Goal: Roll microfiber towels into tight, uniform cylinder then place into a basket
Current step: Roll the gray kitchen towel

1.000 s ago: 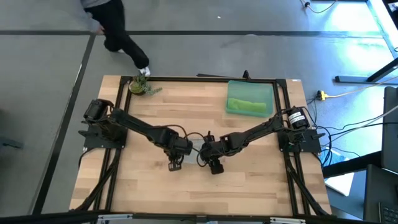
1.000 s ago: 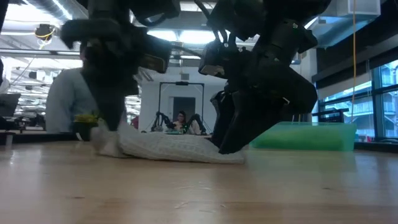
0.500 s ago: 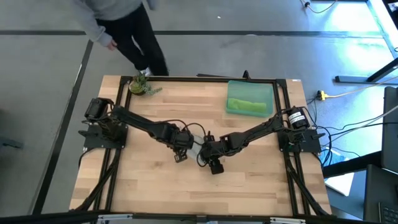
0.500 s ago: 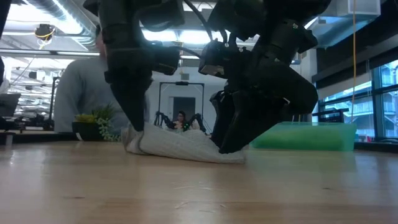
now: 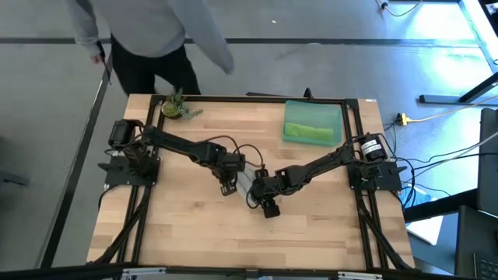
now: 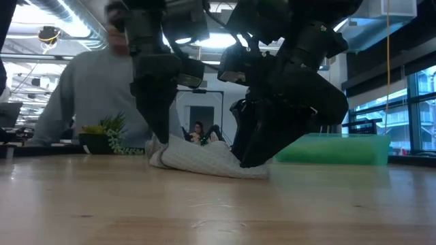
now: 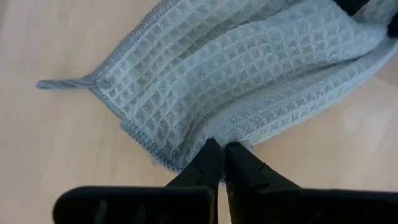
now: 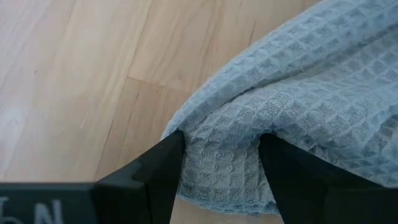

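A person (image 5: 140, 31) in a grey top leans at the wooden table's (image 5: 179, 233) far edge, beside a small potted plant (image 5: 173, 107). The teal basket (image 5: 313, 122) sits at the far right, a lime green towel (image 5: 307, 133) rolled inside. At mid-table lies the grey towel (image 6: 204, 160) (waffle weave, bunched) between both arms. The left gripper (image 7: 222, 154) pinches its hem, jaws together on the cloth. The right gripper (image 8: 221, 165) straddles a fold — fingers apart, cloth bunched between them. The letters "EN" show on the right gripper.

Bare table (image 5: 187, 233) lies open around the left gripper (image 7: 222, 149); grey towel (image 7: 236, 74) and right gripper (image 8: 221, 152) crowd beside it.
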Robot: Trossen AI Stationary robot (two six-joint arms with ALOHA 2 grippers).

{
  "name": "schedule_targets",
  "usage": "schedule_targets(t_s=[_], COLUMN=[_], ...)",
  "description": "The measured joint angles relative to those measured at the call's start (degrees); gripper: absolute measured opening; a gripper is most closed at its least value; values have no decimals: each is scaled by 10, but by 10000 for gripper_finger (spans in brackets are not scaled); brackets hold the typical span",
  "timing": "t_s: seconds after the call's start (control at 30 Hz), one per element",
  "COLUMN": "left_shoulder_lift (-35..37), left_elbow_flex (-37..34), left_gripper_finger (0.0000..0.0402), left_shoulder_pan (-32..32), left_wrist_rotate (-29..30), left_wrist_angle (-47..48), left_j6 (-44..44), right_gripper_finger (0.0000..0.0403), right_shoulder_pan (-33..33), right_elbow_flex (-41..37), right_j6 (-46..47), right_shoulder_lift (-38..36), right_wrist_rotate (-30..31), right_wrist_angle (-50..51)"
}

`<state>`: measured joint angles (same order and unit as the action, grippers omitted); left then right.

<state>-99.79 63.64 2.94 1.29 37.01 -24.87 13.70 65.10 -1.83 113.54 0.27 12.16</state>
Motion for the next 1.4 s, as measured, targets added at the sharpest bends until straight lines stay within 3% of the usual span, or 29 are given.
schedule_targets(t_s=[0.1, 0.37, 0.77, 1.13, 1.3, 1.4], left_shoulder_lift=[0, 0, -2, -54, -53, -53], left_elbow_flex=[0, 0, 0, 2, 1, 1], left_gripper_finger=[3, 2, 3, 3, 3, 3], left_shoulder_pan=[-12, 31, 125, 142, 141, 140], left_wrist_rotate=[-35, -14, 6, 8, 8, 7], left_wrist_angle=[0, 14, 13, 5, 3, 3], left_j6=[19, 21, -62, -57, -46, -46], right_gripper_finger=[218, 218, 218, 218, 218, 218], right_shoulder_pan=[0, 0, 4, 47, 75, 88], right_elbow_flex=[0, 0, 0, -3, -2, -2], right_j6=[0, -2, 13, -2, 0, -2], right_shoulder_lift=[0, 0, -3, -79, -78, -65], right_wrist_rotate=[0, -1, 3, 78, 83, 124], right_wrist_angle=[0, 3, 1, 40, 39, 36])
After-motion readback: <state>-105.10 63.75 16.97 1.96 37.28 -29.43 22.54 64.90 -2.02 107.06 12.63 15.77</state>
